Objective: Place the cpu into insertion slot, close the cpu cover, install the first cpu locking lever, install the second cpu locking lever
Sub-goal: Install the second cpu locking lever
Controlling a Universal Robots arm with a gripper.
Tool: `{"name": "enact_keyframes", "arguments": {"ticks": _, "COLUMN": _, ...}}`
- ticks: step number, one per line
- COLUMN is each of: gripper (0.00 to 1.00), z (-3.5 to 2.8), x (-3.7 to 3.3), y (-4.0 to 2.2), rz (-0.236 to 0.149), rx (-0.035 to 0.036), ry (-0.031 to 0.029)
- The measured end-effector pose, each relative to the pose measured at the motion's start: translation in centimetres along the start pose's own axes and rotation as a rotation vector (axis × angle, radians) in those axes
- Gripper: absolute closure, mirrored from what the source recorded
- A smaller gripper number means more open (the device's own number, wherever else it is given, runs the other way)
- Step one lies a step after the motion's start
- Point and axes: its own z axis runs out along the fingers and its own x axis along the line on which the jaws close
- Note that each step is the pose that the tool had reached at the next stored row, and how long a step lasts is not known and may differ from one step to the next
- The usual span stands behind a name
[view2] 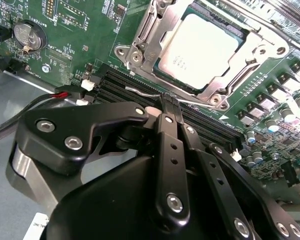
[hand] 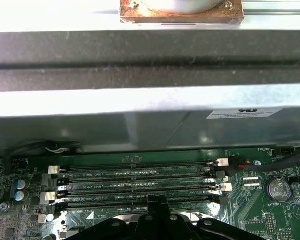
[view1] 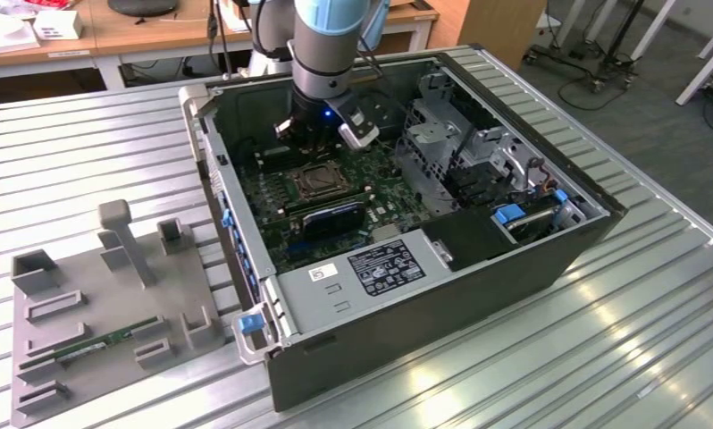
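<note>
The black two-fingered gripper (view2: 171,107) hangs low inside the open computer case, its fingers drawn together into one narrow tip with no gap visible between them. In the second wrist view that tip sits at a thin silvery wire lever (view2: 150,93) lying along the near edge of the socket, just above the long black memory slots (view2: 120,86); the fingers do not pinch the wire. In the first wrist view the same closed tip (hand: 157,204) stands over those slots (hand: 140,181).

Just beyond the fingertips, the small flat square cpu with its silvery-tan metal face (view2: 197,46) lies seated in the square insertion slot with the silvery metal rim (view2: 140,47). The thin silvery metal frame of the cpu cover (view2: 230,75) lies down around the chip, whose face shows through the cut-out centre.

Around the socket spreads the green circuit board (view2: 75,45), carrying a round silver coin battery (view2: 29,34) well to one side.

In the exterior view the grey and pale blue robot arm (view1: 327,54) reaches down into the dark grey computer case (view1: 476,277), the socket (view1: 318,180) lying just in front of the gripper (view1: 314,134). A grey plastic parts fixture (view1: 106,304) sits on the ribbed metal table (view1: 642,349) at the exterior view's left.
</note>
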Motion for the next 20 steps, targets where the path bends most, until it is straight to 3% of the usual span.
{"name": "enact_keyframes", "arguments": {"ticks": 20, "gripper": 0.89, "z": -0.03, "x": -0.31, "y": 0.08, "rz": 0.000, "rx": -0.0015, "ry": 0.0001}}
